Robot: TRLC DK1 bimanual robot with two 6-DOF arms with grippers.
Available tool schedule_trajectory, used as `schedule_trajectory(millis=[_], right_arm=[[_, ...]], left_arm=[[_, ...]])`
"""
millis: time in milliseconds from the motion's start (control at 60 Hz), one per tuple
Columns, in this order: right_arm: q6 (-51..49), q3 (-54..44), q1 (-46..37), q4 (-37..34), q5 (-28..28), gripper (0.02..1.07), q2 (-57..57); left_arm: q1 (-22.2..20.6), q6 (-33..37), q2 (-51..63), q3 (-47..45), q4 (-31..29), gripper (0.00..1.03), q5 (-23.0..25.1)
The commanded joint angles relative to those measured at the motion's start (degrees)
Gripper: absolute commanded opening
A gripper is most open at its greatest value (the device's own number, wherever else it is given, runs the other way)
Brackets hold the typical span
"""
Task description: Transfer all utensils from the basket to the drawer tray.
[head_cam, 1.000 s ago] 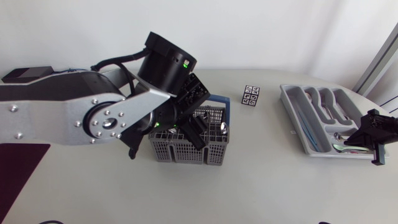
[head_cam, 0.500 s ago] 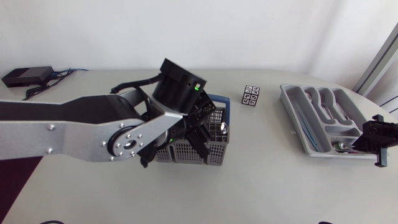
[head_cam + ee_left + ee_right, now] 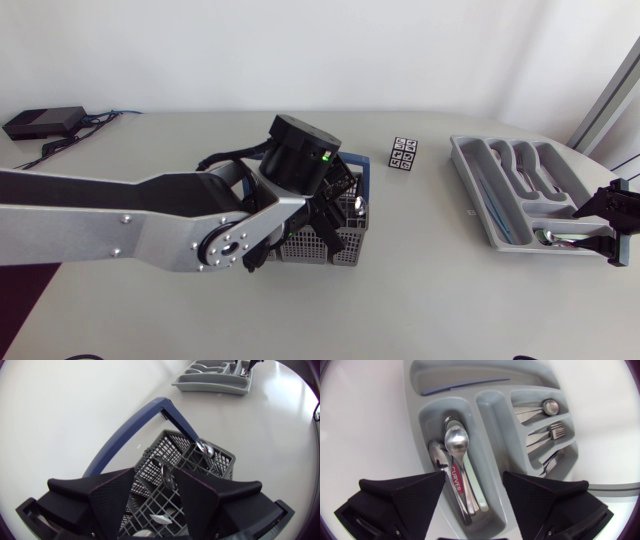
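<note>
A: Where is the left tool [image 3: 156, 474]?
B: Over the grey basket [image 3: 210, 465], its 2 fingers apart. A metal spoon bowl [image 3: 165, 474] stands up between them; I can't tell whether either finger touches it.
A: What else shows in the basket?
B: A rounded metal end [image 3: 205, 448] sticks up from a compartment ahead of the tool, and the blue carry handle [image 3: 130, 430] arches along one side.
A: And the right tool [image 3: 474, 480]?
B: Fingers apart too, gripping nothing. It hovers above the drawer tray [image 3: 420, 385], over the compartment where spoons [image 3: 456, 440] lie together. A fork [image 3: 555, 432] rests in a shorter compartment beside them.
A: How do basket and tray sit on the worktop [image 3: 430, 290]?
B: Well apart: the basket near the middle under the left arm [image 3: 120, 230], the tray at the right. A small black-and-white marker [image 3: 403, 154] lies between them.
</note>
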Motion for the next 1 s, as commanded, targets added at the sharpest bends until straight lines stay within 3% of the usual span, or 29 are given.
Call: schedule_trajectory(millis=[0, 200, 417, 750, 983], right_arm=[[0.27, -3.01, 0.04, -1.81, -1.1, 1.0, -1.84], [1.41, -6.35, -0.23, -3.3, -5.24, 1.0, -6.14], [1.32, -11.36, 0.13, -3.22, -7.17, 1.0, -11.15], [1.59, -14.61, 1.62, -2.78, -8.22, 1.0, -14.49], [2.73, -17.86, 2.94, -1.72, -8.66, 1.0, -17.13]], left_arm=[[-0.61, 1.03, 1.51, -1.92, 1.33, 0.56, -0.96], [0.18, 0.67, 3.62, -1.22, 2.91, 0.46, -0.96], [0.09, 0.67, 4.85, -1.13, 4.94, 0.29, -0.87], [0.18, -0.2, 5.37, -2.28, 5.02, 0.15, -0.87], [0.27, 0.15, 4.76, -4.39, 8.36, 0.06, -0.87]])
